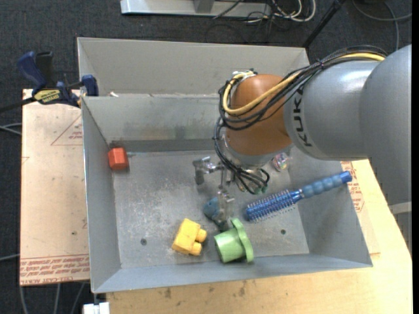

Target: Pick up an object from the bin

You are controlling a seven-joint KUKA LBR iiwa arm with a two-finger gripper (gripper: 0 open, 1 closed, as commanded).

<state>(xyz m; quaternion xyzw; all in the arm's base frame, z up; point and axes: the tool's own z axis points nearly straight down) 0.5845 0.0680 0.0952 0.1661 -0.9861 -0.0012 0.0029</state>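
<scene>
While the jaws hang over a small blue-grey piece (211, 208), I cannot tell if they're apart. A green cylinder (234, 244) lies just beside it.

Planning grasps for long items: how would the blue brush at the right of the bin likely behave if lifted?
The blue brush looks like rigid plastic, so it probably stays stiff and light. It is long, so gripped near one end it would likely tilt. Its bristled head may give under pressure, making the ribbed handle the safer hold.
</scene>
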